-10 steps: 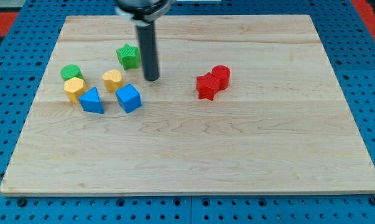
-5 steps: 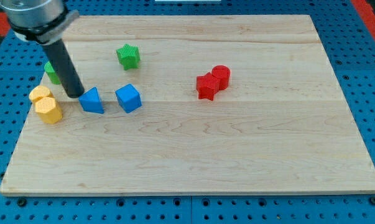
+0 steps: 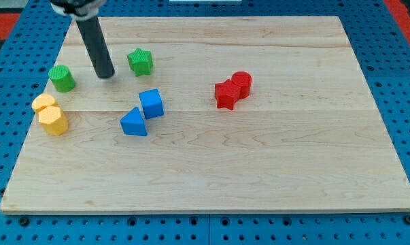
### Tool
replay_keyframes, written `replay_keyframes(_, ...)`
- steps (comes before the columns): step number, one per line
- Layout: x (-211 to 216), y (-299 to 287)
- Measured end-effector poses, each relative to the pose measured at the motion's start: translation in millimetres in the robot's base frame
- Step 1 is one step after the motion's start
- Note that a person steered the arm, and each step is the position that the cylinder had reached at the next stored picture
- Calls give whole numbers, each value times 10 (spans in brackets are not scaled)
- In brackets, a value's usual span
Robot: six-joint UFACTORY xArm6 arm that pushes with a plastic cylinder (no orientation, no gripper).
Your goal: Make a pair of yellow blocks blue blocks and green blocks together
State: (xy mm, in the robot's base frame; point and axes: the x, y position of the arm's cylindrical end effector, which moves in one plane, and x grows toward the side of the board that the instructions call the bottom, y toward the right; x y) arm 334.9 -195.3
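Note:
My tip (image 3: 106, 75) rests on the wooden board between the green cylinder (image 3: 62, 78) at its left and the green star (image 3: 141, 62) at its right, touching neither. Two yellow blocks (image 3: 44, 104) (image 3: 54, 120) sit touching each other at the view's left edge of the board. A blue cube (image 3: 151, 103) and a blue triangular block (image 3: 134, 123) touch each other below and right of the tip.
Two red blocks, a cylinder (image 3: 241, 83) and a star (image 3: 226, 94), sit together right of centre. The wooden board (image 3: 259, 170) lies on a blue pegboard surface.
My tip moved toward the back of the board and right, away from the yellow blocks. The blue triangular block slid right and down, and now touches the blue cube, which shifted slightly right. The green cylinder is now uncovered.

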Motion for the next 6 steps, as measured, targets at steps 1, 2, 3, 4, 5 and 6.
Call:
replay_keyframes(1, -271, -641)
replay_keyframes(2, -77, -1083)
replay_keyframes(3, 389, -1039)
replay_keyframes(4, 485, -678)
replay_keyframes(5, 301, -180)
replay_keyframes(6, 234, 284)
